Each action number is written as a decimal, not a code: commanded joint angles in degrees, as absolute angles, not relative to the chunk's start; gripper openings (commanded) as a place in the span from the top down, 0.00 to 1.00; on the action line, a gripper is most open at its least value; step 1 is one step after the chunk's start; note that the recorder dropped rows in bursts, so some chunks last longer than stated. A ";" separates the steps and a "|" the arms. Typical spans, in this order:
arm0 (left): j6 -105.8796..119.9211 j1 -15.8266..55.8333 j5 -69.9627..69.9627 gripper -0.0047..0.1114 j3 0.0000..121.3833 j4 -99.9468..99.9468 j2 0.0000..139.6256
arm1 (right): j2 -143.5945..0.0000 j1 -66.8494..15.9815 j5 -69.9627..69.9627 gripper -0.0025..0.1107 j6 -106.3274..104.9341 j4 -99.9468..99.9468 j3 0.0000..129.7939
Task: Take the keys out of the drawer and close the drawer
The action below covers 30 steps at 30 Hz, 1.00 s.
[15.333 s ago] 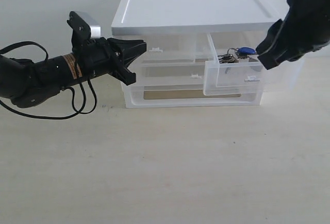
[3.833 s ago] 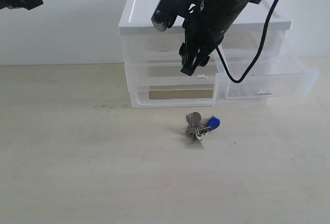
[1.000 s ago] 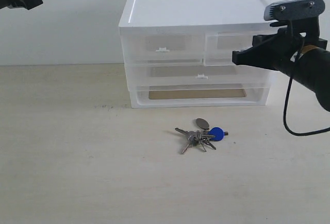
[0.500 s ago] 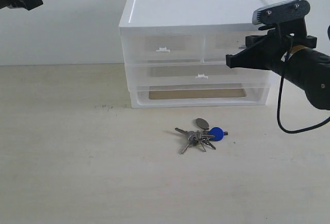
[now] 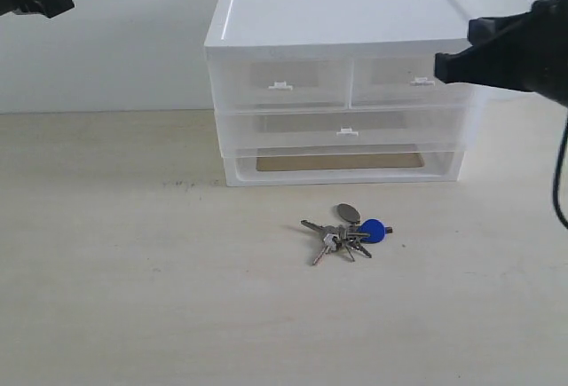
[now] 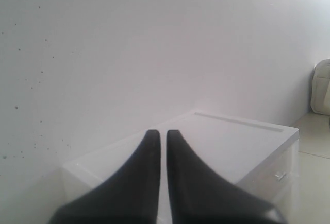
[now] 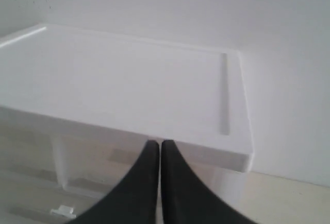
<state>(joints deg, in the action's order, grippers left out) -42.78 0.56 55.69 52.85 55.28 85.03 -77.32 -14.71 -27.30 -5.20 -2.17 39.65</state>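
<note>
Against a white wall (image 5: 106,40), the right gripper (image 5: 441,65), fingers pressed together and empty, hovered near the closed drawer (image 5: 413,82) of the white-topped organizer (image 5: 342,13); the left gripper (image 6: 160,133), likewise together, hung raised far left, and the keys (image 5: 346,233) lay on the surface (image 5: 133,315) in front.

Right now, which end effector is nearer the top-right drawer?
Right. The right end effector is by the drawer, on its right; the left end effector is far up-left of the organizer.
</note>
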 commanded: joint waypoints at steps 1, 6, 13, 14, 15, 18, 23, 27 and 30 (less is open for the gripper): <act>-44.47 0.53 55.92 0.92 52.59 55.43 84.56 | -64.90 -14.49 -23.21 0.98 -4.80 -1.85 34.28; -44.75 0.53 55.96 0.92 50.38 56.06 84.56 | -50.33 -14.49 -19.90 0.98 -2.92 -2.40 28.51; -46.63 0.53 57.51 0.92 43.72 56.11 84.56 | -30.99 -14.49 -18.77 0.98 -1.78 -2.51 20.22; -45.78 0.53 57.60 0.92 42.49 55.46 84.56 | -28.29 -14.49 -17.77 0.98 -1.78 -3.02 19.43; -45.01 0.53 57.60 0.92 41.30 54.86 84.56 | -25.72 -14.49 -16.45 0.98 -1.78 -3.77 18.83; -44.77 0.53 57.60 0.92 37.98 53.92 84.33 | -19.12 -14.49 -11.75 0.98 -1.78 -4.83 17.99; -43.96 0.53 59.89 0.92 31.13 54.23 81.25 | -10.79 -14.49 -5.50 0.98 -1.78 -4.83 17.87; -41.70 0.53 61.70 0.92 25.07 54.23 74.25 | -6.92 -14.49 -4.38 0.98 -1.78 -4.83 17.87; -40.17 0.53 60.30 0.92 21.57 53.55 66.98 | -5.81 -14.49 -4.22 0.98 -1.78 -4.83 17.87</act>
<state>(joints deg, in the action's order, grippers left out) -41.85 0.56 60.16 24.44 54.74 72.63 -6.87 -14.71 -5.01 -1.87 -4.90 18.03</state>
